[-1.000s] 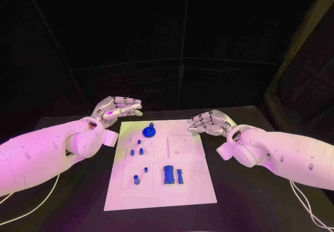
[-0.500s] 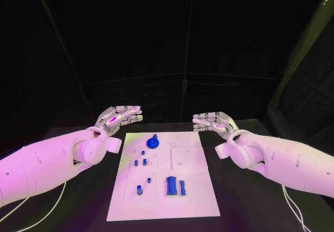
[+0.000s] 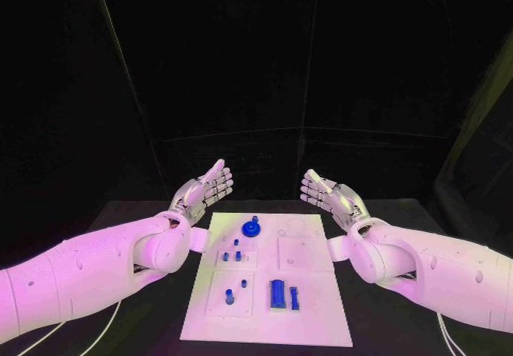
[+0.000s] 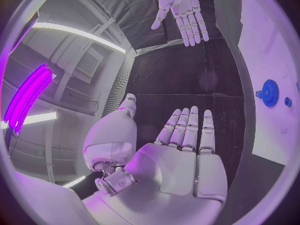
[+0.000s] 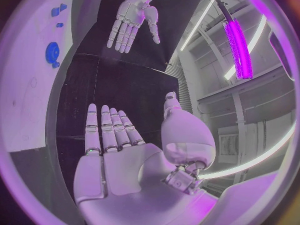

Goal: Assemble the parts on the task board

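Both hands uncurl since a second ago: left hand (image 3: 205,191) at board's 11 o'clock, right hand (image 3: 329,196) at 1 o'clock, fingers straight, holding nothing. Task board (image 3: 310,311) with blue gear (image 3: 252,228) and other parts lies apart from both hands; stage of assembly unclear.

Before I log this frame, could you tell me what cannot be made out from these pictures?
- Small blue parts on the task board, head view: too small to tell their shapes or whether they are seated.
- Task board, left wrist view: cut off by the circle's rim beyond the blue gear.
- Left hand and right hand: open; nothing hidden.
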{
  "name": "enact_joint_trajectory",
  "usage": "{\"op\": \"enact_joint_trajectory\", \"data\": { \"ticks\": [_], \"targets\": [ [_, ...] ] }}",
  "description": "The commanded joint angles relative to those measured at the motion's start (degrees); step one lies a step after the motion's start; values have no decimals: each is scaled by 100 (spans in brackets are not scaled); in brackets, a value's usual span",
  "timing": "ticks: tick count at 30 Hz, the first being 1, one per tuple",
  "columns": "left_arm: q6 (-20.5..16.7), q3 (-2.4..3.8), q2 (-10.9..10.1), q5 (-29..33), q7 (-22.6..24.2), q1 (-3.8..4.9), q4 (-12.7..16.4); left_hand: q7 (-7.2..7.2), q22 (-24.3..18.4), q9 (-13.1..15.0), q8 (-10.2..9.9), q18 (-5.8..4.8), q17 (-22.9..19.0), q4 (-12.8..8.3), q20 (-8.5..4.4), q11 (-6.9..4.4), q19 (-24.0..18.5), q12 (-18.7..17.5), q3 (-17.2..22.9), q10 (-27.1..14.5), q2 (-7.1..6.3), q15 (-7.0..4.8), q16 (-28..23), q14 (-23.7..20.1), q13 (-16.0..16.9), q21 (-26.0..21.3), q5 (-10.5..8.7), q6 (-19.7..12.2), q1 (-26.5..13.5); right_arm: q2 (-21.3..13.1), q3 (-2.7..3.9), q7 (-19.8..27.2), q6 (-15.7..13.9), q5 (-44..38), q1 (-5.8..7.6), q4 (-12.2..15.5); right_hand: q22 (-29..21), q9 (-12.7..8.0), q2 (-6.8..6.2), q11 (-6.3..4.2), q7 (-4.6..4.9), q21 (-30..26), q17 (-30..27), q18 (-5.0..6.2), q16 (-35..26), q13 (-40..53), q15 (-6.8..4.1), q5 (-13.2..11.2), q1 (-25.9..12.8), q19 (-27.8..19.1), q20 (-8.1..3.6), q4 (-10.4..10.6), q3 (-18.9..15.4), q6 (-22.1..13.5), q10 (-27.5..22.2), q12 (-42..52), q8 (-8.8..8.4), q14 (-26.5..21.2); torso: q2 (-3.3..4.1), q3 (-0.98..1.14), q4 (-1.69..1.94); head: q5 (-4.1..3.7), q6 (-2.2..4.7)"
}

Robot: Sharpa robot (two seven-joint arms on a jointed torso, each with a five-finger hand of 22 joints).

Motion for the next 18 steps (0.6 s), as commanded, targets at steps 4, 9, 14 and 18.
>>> {"op": "enact_joint_trajectory", "data": {
  "ticks": [4,9,14,18],
  "targets": [
    [-1743,131,-49,-24,305,-204,557,-427,-280,-23,-45,-618,-41,-13,-297,-292,-834,-185,-78,-1070,4,-181,-487,-1053,-21,-47,-44,-1050,-1489,-67,37,487,-1286,850,-45,411,-231,-35,-44,-167,-508,-273,-25,-214,-47,-21,-36,-37,-1572,-1142,-553,5,613,-1008,-1173,-39,-43,-1290,-17,9,18,1,0],
    [-2199,194,-72,-27,360,-307,810,-427,-685,-23,-45,-618,-41,-13,-725,-292,-1041,-185,-78,-1336,4,-181,-487,-1315,-21,-47,-44,-1308,-1861,-80,44,527,-1414,933,-58,500,-231,-35,-44,-167,-508,-675,-25,-616,-47,-21,-36,-37,-1973,-1428,-553,5,613,-1267,-1471,-39,-43,-1616,-17,9,18,1,0],
    [-2369,218,-80,-28,381,-346,904,-427,-685,-23,-45,-618,-41,-13,-725,-292,-1213,-185,-78,-1567,4,-181,-487,-1542,-21,-47,-44,-1536,-2185,-80,44,527,-1414,933,-58,500,-231,-35,-44,-167,-508,-675,-25,-616,-47,-21,-36,-37,-2318,-1681,-553,5,613,-1490,-1728,-39,-43,-1900,-17,9,18,1,0],
    [-2371,218,-81,-28,381,-346,905,-427,-685,-23,-45,-618,-41,-13,-725,-292,-1332,-185,-78,-1722,4,-181,-487,-1696,-21,-47,-44,-1688,-2400,-80,44,527,-1414,933,-58,500,-231,-35,-44,-167,-508,-675,-25,-616,-47,-21,-36,-37,-2547,-1848,-553,5,613,-1638,-1902,-39,-43,-2089,-17,9,18,1,0]
  ]
}}
